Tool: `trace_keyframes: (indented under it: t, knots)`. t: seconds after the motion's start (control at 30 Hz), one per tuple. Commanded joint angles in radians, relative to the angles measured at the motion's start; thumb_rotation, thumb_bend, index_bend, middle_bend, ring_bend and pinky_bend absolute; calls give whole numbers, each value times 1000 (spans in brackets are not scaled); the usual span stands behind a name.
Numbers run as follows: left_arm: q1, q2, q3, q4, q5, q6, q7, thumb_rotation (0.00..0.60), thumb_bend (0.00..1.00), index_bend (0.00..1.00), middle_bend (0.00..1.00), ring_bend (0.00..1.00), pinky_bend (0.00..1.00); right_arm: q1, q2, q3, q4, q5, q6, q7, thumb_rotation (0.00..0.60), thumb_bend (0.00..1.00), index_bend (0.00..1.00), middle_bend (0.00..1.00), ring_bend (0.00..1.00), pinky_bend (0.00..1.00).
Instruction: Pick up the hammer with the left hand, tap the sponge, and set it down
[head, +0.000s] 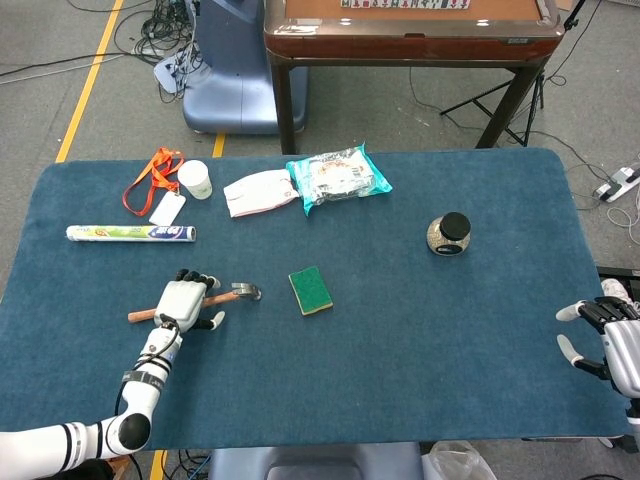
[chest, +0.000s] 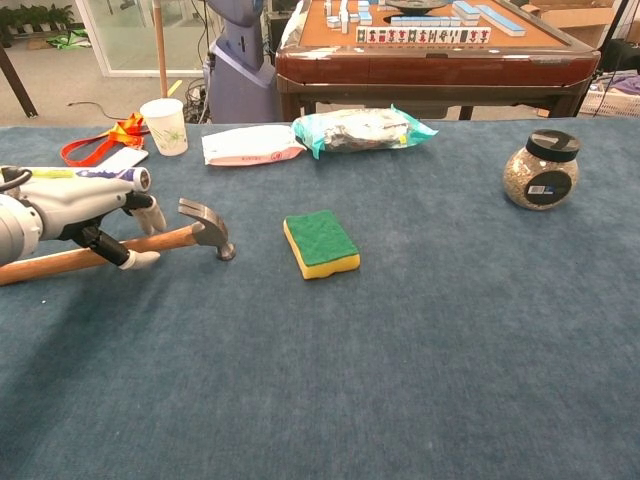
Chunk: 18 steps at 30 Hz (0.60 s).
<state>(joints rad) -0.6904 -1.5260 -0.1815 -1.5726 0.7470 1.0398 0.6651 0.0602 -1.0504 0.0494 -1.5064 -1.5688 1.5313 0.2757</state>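
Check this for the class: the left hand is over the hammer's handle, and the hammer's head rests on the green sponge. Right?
Not quite. The hammer head lies on the table, apart from the sponge, as the chest view shows. The left hand is over the handle.

On the blue-carpeted bench (head: 400, 340), the wooden-handled steel hammer (head: 236, 293) lay left of the green-and-yellow rectangular sponge (head: 310, 290), the black-lidded glass jar (head: 449, 234) farther right.

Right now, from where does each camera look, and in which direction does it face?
Head view: high above the near edge, looking steeply down on the table; it shows the left hand over the hammer and the right hand at the right edge.
Chest view: low at the near edge, looking forward across the table; only the left hand shows.
Both share the hammer, sponge, jar and cup.
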Motion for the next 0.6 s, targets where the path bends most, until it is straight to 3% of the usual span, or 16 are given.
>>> trace_keyframes:
  t: [0.03, 0.33, 0.43, 0.6]
  knots:
    - [-7, -1, 5, 0, -15, 2, 8, 401, 281, 282, 286, 161, 68, 0, 1, -1, 1, -1, 0, 2, 600, 323, 457, 451, 393, 259]
    - [-23, -14, 10, 15, -29, 16, 4, 416, 281, 314, 333, 206, 68, 0, 1, -2, 1, -2, 0, 5, 600, 323, 457, 451, 393, 259]
    - [-28, -18, 11, 27, -35, 14, 2, 483, 281, 325, 347, 218, 68, 0, 2, -2, 1, -2, 0, 6, 600, 323, 457, 451, 393, 259]
    - [-33, -20, 17, 36, -42, 14, 3, 524, 281, 330, 353, 219, 68, 0, 2, -2, 1, -1, 0, 7, 600, 323, 457, 451, 393, 259]
